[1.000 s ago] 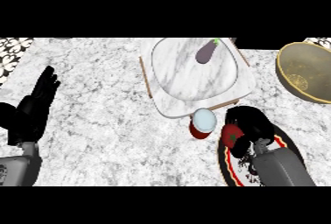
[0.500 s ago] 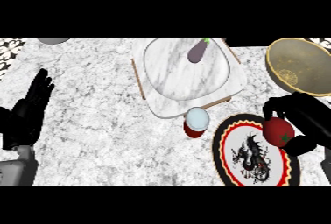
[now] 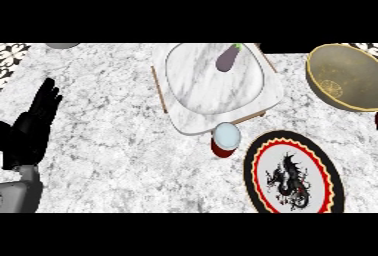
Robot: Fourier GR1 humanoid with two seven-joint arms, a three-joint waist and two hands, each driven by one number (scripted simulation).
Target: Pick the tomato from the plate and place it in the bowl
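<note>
notably, the tomato cannot be made out with certainty: it is not on the round plate (image 3: 260,160), a flat glossy disc with a black rim, a red and yellow toothed band and a black dragon painted on white. it is not visible inside the bowl either. a dark red sliver (image 3: 376,121) at the view's right edge, up and right of the plate, may be part of it, but i cannot tell.

the deep round bowl (image 3: 351,65), dull gold with a worn, mottled inside, sits up and to the right of the plate, apart from it. the right hand shows nowhere in the view, so what it carries cannot be seen.

judging from the bare plate, the carry to the bowl seems under way. to do it well, the tomato should come over the middle of the bowl, well inside the rim, and be let go low, since a smooth round fruit would roll.

just off the plate's upper left edge stands a small red cup (image 3: 226,137) with a pale blue top. beyond it lies a white square board (image 3: 184,125) bearing an oval marble platter (image 3: 207,80) and a purple eggplant (image 3: 227,59).

far left of the plate, the black left hand (image 3: 29,130) rests open, fingers straight up, holding nothing, over the speckled grey stone counter (image 3: 111,150).
</note>
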